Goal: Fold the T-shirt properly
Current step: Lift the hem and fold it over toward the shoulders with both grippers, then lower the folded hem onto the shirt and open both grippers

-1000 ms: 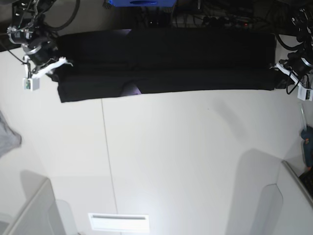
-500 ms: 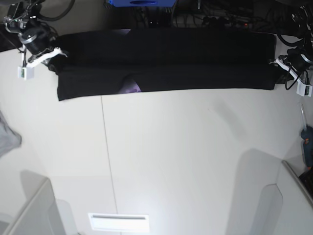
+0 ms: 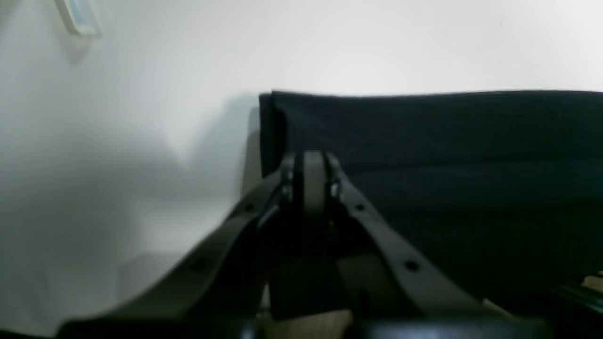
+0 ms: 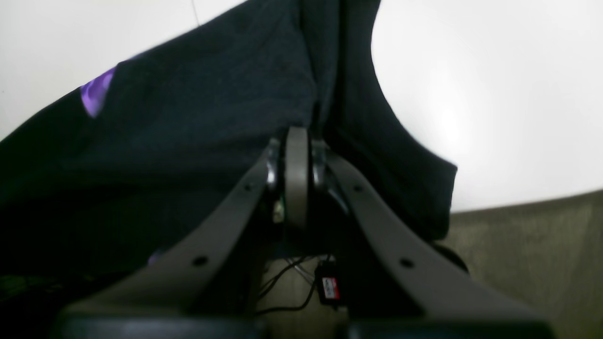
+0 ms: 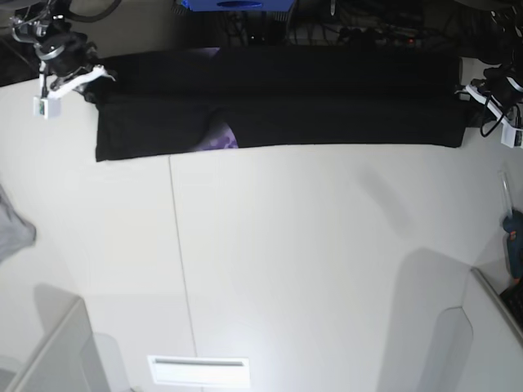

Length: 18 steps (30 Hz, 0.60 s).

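Both arms have drawn slightly toward the top of the base view since the earlier frame, the right gripper (image 4: 297, 141) more visibly, and the near edge of the black T-shirt (image 5: 327, 122) has shifted up with them. More of the purple print (image 5: 219, 137) now shows on the near strip, between the two sets of jaws and closer to the right ones.

Each gripper's jaws are closed, pinching black cloth: the left gripper (image 3: 313, 165) at one end of the T-shirt, the right at the other. The shirt stretches as a long band between them, with creases running in to the right fingertips and a loose flap beside them.

Around the jaws, the white table (image 5: 310, 269) spreads out on the near side of both, crossed by a thin seam (image 5: 179, 245) that starts from the shirt nearer the right jaws. A blue-handled tool (image 5: 512, 237) lies on the near side of the left jaws, by the table's side. Below the right jaws in their wrist view, past the shirt's edge, are a dark cable (image 4: 282, 309) and a black-and-red connector (image 4: 328, 282).
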Available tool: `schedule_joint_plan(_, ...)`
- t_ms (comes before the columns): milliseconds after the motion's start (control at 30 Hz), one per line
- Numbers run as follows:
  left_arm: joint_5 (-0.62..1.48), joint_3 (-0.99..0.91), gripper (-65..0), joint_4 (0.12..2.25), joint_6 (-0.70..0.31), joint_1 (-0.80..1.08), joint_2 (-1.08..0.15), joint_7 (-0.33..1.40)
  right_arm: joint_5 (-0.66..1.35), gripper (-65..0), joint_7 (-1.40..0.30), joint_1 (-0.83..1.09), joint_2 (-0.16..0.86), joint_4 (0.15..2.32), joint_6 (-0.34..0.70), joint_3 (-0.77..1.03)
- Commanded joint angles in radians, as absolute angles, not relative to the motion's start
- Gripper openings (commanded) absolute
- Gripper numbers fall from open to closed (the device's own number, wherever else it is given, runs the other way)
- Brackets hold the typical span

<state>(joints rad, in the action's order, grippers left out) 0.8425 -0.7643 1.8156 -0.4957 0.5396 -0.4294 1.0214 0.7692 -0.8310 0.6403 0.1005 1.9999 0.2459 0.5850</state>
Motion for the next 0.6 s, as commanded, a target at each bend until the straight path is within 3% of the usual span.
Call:
schedule_joint_plan(0,0.854,-0.773,-65.0,1.83,-0.496,0.549,-0.447,1.003,0.78,-65.0,-0.812,0.65,0.108,2.012,0.249,0.59)
schedule_joint_plan(567,0.823,-0.765,-65.0,1.821,-0.493,0.576,-0.42,1.004,0.78,-65.0,-0.812,0.659,0.108,1.974,0.249,0.588)
